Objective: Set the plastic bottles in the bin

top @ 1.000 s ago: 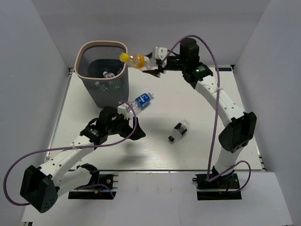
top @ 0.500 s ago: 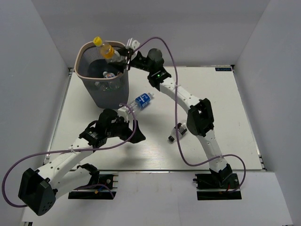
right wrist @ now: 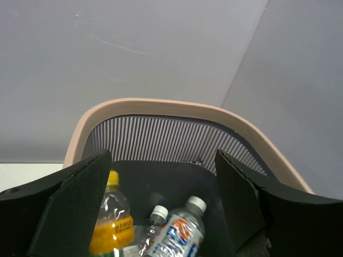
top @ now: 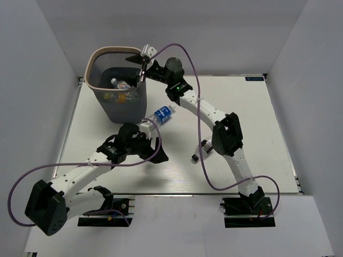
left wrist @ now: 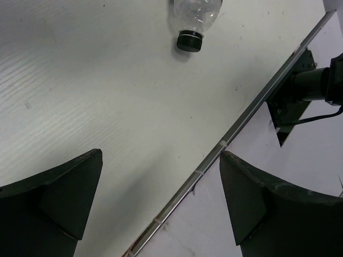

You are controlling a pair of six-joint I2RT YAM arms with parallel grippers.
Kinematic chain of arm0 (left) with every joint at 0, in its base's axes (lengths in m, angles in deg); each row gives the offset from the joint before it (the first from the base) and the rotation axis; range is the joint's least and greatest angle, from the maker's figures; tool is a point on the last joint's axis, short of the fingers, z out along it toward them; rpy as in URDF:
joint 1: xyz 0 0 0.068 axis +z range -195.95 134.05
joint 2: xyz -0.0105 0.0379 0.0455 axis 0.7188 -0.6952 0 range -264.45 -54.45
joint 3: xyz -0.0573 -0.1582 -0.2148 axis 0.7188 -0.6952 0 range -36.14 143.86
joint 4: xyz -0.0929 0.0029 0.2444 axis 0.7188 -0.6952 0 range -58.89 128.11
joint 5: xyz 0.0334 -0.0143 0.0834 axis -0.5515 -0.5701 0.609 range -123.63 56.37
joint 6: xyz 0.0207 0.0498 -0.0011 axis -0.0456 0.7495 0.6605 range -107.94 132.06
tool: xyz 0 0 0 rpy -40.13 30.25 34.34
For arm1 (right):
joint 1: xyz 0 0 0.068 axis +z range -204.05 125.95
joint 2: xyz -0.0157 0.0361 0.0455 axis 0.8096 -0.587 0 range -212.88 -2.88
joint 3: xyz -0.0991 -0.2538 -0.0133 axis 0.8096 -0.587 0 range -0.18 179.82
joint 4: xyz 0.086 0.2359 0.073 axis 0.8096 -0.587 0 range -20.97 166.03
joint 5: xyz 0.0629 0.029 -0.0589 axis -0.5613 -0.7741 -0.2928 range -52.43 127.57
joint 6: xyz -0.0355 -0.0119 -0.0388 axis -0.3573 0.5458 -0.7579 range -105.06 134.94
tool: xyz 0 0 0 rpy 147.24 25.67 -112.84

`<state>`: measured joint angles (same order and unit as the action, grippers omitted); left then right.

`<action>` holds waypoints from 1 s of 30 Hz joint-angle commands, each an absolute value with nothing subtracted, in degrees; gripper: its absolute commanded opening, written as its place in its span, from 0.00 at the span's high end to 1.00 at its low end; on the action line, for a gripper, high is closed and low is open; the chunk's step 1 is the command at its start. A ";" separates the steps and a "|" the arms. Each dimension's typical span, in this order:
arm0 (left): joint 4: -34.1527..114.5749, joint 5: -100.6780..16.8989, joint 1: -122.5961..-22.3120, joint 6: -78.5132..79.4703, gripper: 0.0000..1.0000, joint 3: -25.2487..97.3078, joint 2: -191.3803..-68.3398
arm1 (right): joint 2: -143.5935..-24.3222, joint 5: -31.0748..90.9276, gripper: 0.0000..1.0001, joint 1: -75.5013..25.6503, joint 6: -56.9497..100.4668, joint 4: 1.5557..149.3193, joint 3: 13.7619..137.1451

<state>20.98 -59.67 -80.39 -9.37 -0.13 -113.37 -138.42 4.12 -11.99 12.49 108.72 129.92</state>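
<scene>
black-capped bottle (left wrist: 191,16) cut off by top edge, bin (right wrist: 161,107) cut off below

White table (top: 257,134) boxed in by pale grey walls (top: 177,32)
Between the left fingers (left wrist: 53,198) the faintly ridged table ends at a metal edge strip (left wrist: 214,155) running diagonally. Above the right fingers (right wrist: 69,198) two walls meet in a corner. A small blue label (top: 255,78) lies well to their right.
</scene>
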 commanded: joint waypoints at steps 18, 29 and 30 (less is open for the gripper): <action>34.15 -51.04 -95.96 -1.39 0.00 26.86 -149.17 | -103.17 8.48 0.42 -50.86 4.14 30.50 103.58; 26.43 -32.93 -103.08 0.89 0.00 42.15 -164.38 | -88.58 0.48 0.56 -61.61 0.97 34.81 80.78; 25.81 -31.79 -103.61 0.90 0.00 43.04 -165.54 | -88.48 -0.31 0.56 -62.31 0.88 35.16 80.51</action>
<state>28.59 -37.86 -102.44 -0.39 38.99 -163.95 -92.22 4.73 -60.90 2.21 33.66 81.07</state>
